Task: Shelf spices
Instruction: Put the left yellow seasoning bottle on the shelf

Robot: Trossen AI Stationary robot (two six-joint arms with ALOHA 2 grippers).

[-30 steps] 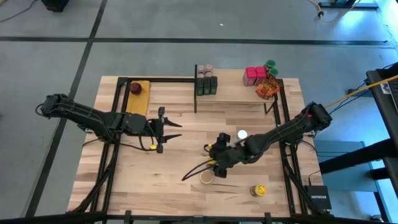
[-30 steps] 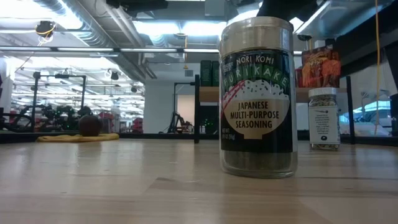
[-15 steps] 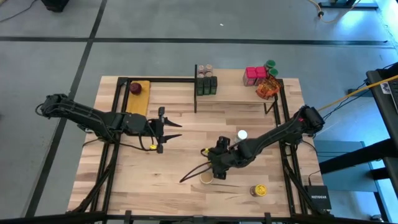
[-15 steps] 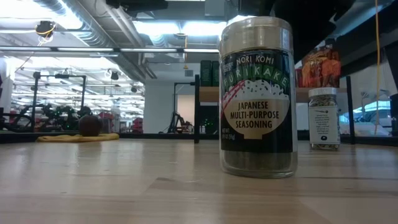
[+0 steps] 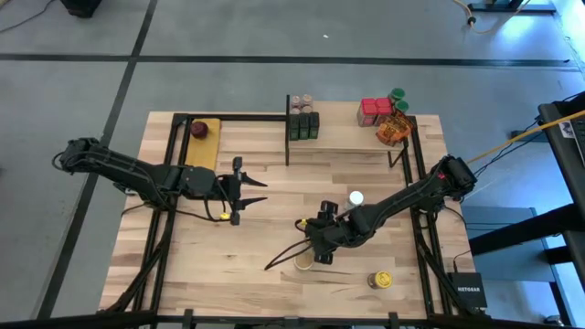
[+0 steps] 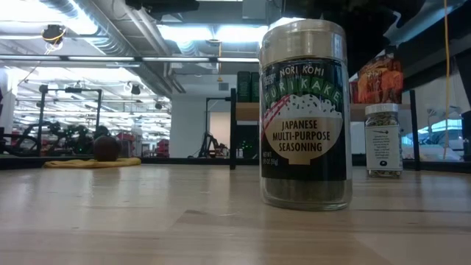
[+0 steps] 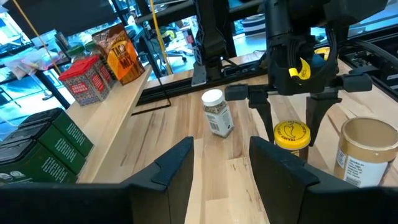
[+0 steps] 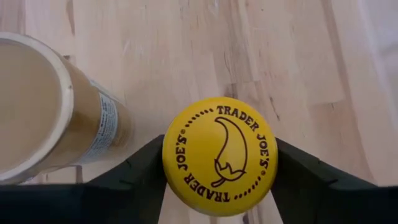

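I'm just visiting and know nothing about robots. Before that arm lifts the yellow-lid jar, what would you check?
1. Yellow-lid jar centred in the right gripper: ok.
2. Fingers meet both sides of the lid: ok. How firm the grip is: cannot tell.
3. Clear of the tan-lid jar: ok, but it stands close beside, so a straight lift looks safest.
4. Room on the shelf: ok, with bare board between the dark tins and the red boxes.
5. Left gripper out of the way: ok, open and empty over the table's left half.
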